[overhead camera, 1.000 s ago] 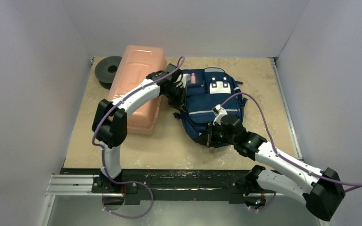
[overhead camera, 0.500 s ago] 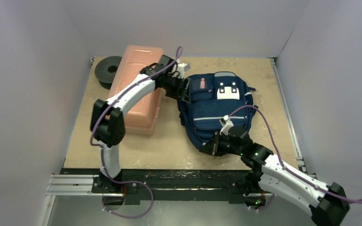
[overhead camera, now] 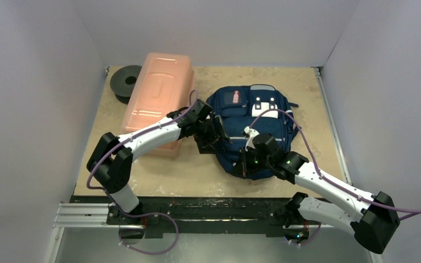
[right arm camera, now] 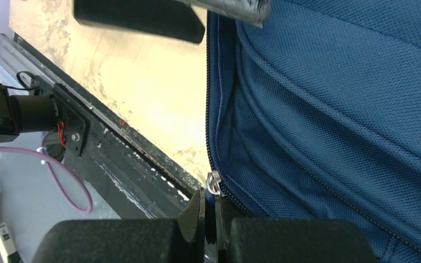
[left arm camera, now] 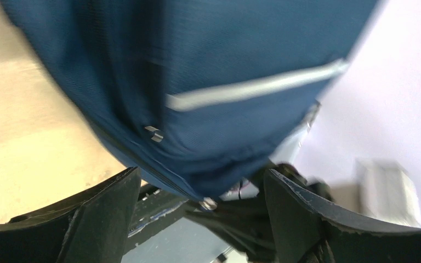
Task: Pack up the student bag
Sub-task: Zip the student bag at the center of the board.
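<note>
The fingers (right arm camera: 115, 241) of the right gripper (right arm camera: 211, 211) are pressed together, and the small metal zipper pull (right arm camera: 214, 183) is pinched between their tips, at the near lower edge of the student bag (overhead camera: 255, 123). The fingers (left arm camera: 104, 219) of the left gripper (left arm camera: 200, 181) are spread wide. Nothing is held between them, and the blue side of the bag is seen just in front of them.

The bag is laid flat on the table (overhead camera: 197, 172), front pockets upward, near the long pink box (overhead camera: 156, 98), with the left arm reaching in between the two. A black spool (overhead camera: 125, 82) stands at the far left corner, beside the box.

The step in hand is judged to be the closing of the main zip, as no school things are seen left on the table to put inside. The zip line near the pull looks closed. For the next move, the pull should be drawn along the zip track without being lost from the pinch. The fabric should probably be held by the left gripper, otherwise the whole bag may be dragged over the table.
</note>
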Controlling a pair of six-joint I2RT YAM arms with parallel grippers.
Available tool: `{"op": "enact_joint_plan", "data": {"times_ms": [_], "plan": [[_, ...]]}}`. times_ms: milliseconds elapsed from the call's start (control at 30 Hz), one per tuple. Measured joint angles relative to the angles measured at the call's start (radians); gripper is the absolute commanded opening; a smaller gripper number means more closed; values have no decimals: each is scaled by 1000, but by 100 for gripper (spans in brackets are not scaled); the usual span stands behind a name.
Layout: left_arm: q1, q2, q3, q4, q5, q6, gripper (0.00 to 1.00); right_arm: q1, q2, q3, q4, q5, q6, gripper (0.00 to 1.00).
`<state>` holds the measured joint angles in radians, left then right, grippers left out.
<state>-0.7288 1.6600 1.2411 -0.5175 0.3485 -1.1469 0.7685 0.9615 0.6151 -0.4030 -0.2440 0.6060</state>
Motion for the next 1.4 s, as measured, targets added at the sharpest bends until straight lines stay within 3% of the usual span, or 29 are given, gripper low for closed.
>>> {"op": "enact_joint_plan", "data": {"times_ms": [133,200,233,333,400,433,533,600,700,833,967,1167,1400], "plan": [[-5,8,-82,5,-50,-114,77,2,-2,9,-20,18,-24,0],[-14,7,-104,23,-61,-154,64,4,-1,9,-24,17,-31,0],[-20,7,-113,40,-61,-176,53,4,1,9,-24,17,-34,1],[-31,19,-120,96,-49,-225,23,4,14,13,-27,16,-45,17],[-32,37,-120,117,-51,-221,3,4,27,32,-55,22,-52,42],[-31,45,-120,119,-56,-210,0,4,32,47,-75,27,-54,50],[-31,51,-125,113,-80,-147,0,7,28,96,-142,59,-53,67],[-31,50,-132,141,-80,-119,0,30,1,123,-183,98,-23,72],[-27,47,-183,241,-54,-114,0,119,-73,125,-198,171,48,72],[-21,47,-257,390,-2,-143,0,257,-122,121,-174,329,244,58],[-20,47,-297,472,17,-163,0,363,-91,120,-224,542,513,64],[-19,35,-305,476,18,-175,0,444,150,212,-387,738,793,63],[-20,16,-301,410,-9,-185,0,472,352,398,-529,851,917,63]]}}
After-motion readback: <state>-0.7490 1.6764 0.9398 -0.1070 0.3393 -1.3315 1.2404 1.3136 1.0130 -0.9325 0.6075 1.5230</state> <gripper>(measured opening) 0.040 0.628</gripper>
